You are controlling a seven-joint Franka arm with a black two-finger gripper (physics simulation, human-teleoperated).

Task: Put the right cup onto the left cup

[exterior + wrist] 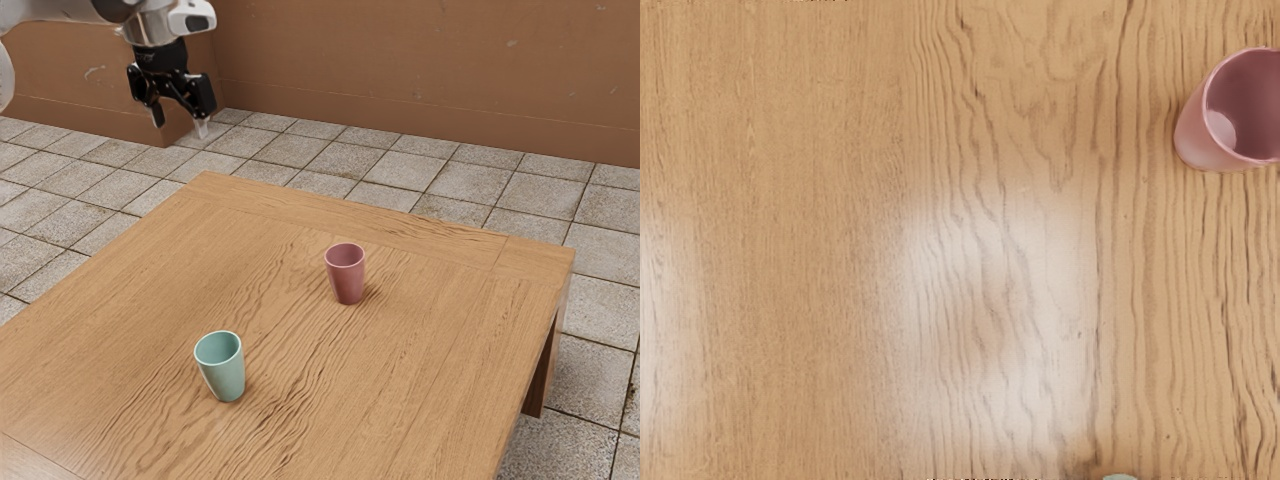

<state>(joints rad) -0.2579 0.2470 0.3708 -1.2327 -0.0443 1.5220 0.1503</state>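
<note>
Gripper [180, 122]: fingers spread wide, well apart from both cups.
Pink cup [348, 285]: upright on wooden table [120, 300].
Mint-green cup [225, 380]: upright on the same surface.

A pink cup [347, 284] and a light green cup [224, 374] stand upright, apart, on the table [420, 400], pink nearer its far edge in the exterior view.

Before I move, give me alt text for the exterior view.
A pink cup and, nearer the camera, a teal cup stand upright and apart on a wooden table. The claw hangs open and empty at the exterior view's upper left.
</note>
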